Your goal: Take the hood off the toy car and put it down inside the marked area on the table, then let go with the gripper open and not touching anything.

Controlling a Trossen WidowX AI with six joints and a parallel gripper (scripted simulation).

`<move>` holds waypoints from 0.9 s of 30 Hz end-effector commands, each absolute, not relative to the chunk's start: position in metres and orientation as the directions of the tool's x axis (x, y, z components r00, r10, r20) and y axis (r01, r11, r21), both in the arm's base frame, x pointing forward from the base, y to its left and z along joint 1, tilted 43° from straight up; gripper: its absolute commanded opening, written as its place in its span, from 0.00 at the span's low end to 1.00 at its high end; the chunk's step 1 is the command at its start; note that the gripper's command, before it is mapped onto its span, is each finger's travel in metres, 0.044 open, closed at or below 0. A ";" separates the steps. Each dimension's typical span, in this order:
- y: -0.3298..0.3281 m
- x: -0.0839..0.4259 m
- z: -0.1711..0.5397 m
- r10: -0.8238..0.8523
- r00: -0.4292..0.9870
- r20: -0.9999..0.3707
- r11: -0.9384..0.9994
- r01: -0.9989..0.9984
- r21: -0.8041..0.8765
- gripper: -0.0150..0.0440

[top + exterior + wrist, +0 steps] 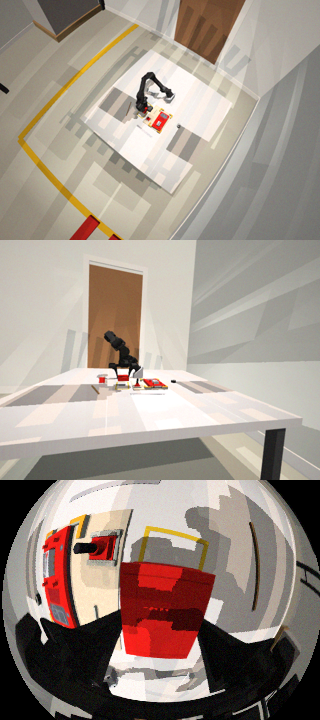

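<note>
The hood, a red panel point(145, 111) point(123, 377) point(167, 612), is off the car, between the fingers of my gripper point(145, 110) point(123, 377) point(162, 618). The gripper is shut on it and holds it above the table. The marked area, a yellow outline point(139, 116) point(122, 389) point(175, 535), lies on the table; the hood hides its near part in the wrist view. The toy car point(164, 122) point(160, 383) point(59, 582) is red, with a grey block exposed at one end. The exact gap under the hood is hard to tell.
The car stands on a beige board point(155, 110) point(90, 596) beside the marked area, with a red, black-handled lever point(148, 118) point(137, 384) point(104, 547). A brown stick point(128, 108) point(95, 389) point(257, 565), a red block point(101, 379) and a small dark part point(178, 125) point(173, 381) also lie around.
</note>
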State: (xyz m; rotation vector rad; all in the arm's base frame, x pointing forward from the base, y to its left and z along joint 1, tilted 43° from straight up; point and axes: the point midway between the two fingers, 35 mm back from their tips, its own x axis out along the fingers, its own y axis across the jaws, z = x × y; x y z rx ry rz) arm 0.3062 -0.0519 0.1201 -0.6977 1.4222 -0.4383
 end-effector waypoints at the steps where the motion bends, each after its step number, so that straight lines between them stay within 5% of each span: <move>1: -0.055 0.306 0.118 -0.665 0.120 -0.737 0.726 -0.131 -0.676 0.25; 27: -0.068 0.306 0.105 -0.667 0.120 -0.735 0.723 -0.130 -0.678 0.25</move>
